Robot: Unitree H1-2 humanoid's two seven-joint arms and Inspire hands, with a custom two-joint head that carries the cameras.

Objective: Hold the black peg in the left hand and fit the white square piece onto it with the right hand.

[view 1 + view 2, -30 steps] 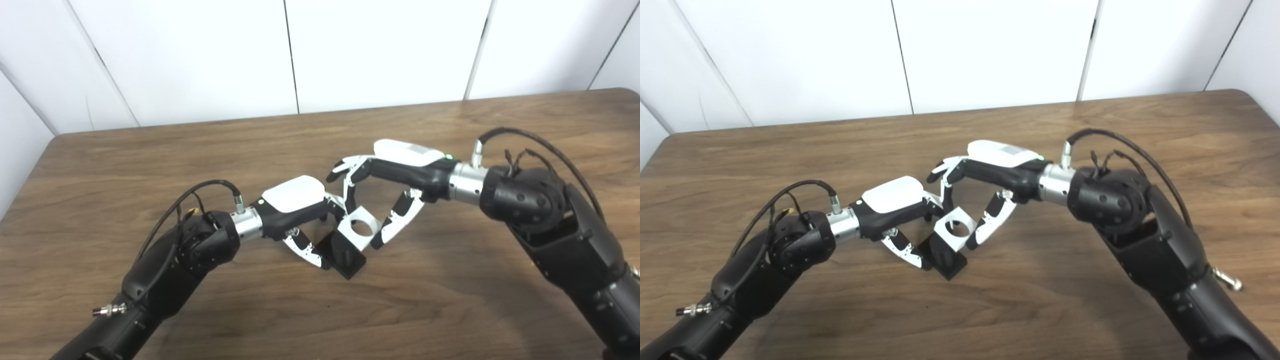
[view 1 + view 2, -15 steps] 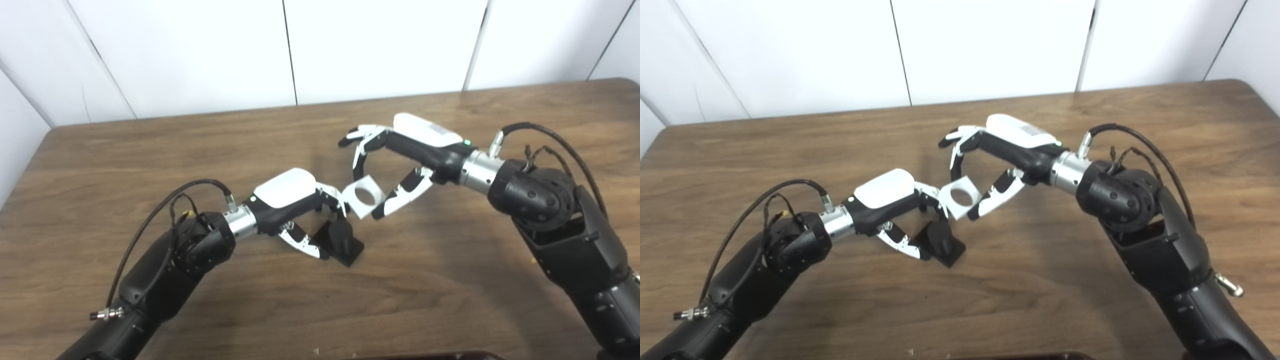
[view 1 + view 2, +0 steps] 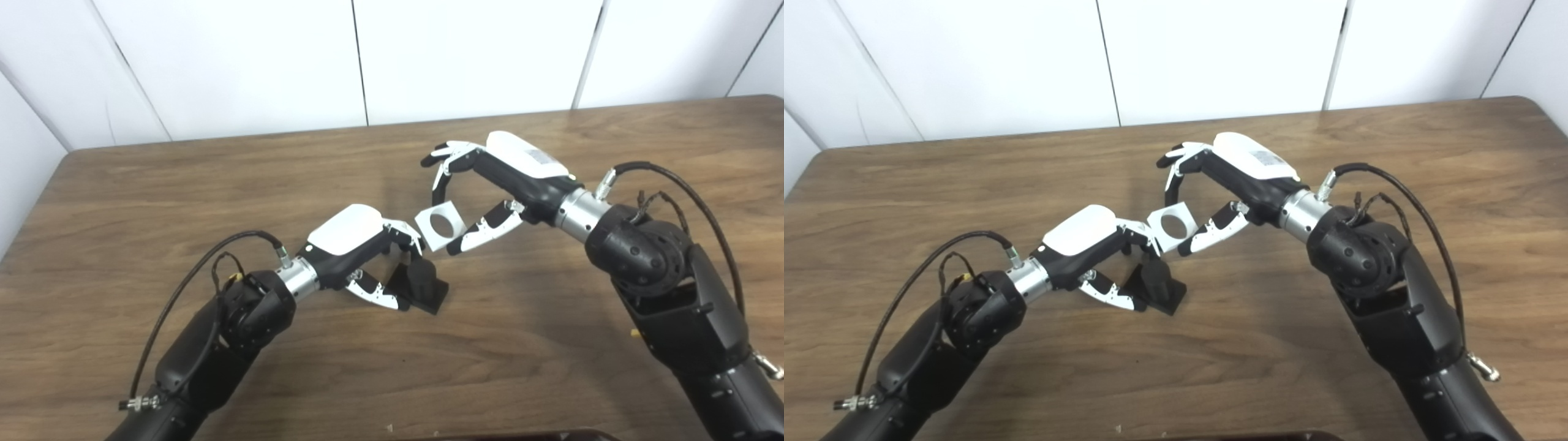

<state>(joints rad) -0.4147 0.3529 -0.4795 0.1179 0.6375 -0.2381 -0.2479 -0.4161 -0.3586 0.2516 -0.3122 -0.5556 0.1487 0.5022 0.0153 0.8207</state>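
The black peg [image 3: 422, 283], a short cylinder on a square black base, is held in my left hand [image 3: 367, 251] between thumb and fingers, just above the wooden table [image 3: 184, 184]. My right hand [image 3: 490, 184] is shut on the white square piece [image 3: 437, 225], which has a round hole through it. The piece hangs above the peg, slightly to its upper right, tilted, with a small gap between them. The same scene shows in the right eye view, with the peg [image 3: 1154, 285] under the white piece [image 3: 1169, 225].
The table's far edge meets a white panelled wall [image 3: 465, 55]. A dark object's edge [image 3: 508, 436] shows at the bottom of the frame. Both forearms cross the near part of the table.
My right hand has lifted the white piece up off the peg and back toward the wall. My left hand has turned the peg a little. The camera has tilted down.
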